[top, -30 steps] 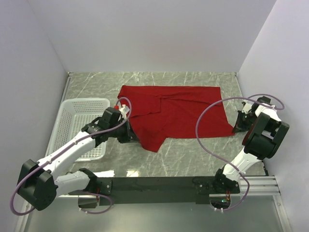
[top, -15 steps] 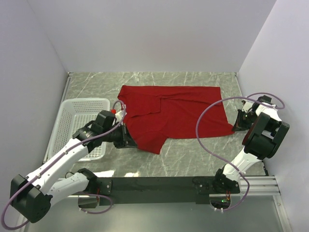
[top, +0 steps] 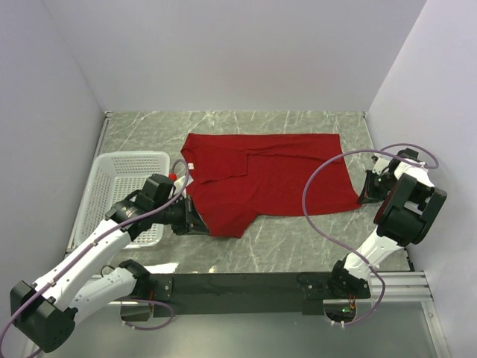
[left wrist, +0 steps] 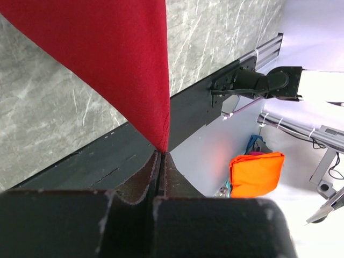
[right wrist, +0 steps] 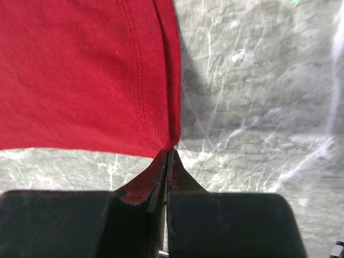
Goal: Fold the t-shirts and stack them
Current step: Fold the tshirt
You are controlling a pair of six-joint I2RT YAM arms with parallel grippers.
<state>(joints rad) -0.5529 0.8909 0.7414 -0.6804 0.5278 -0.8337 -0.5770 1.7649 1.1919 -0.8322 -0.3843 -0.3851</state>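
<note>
The deep-red t-shirt lies spread on the marble table, its near left part drawn to a point. My left gripper is shut on the t-shirt's near left edge; in the left wrist view the cloth runs up from my closed gripper. My right gripper is shut on the t-shirt's near right corner at the table's right side; the right wrist view shows the hemmed corner pinched in my gripper.
A white mesh basket stands at the left, just beside my left arm. A black rail runs along the near edge. White walls close in the table on three sides.
My left gripper has pulled the t-shirt's near left edge toward me and slightly left. The right gripper has stayed where it was.
</note>
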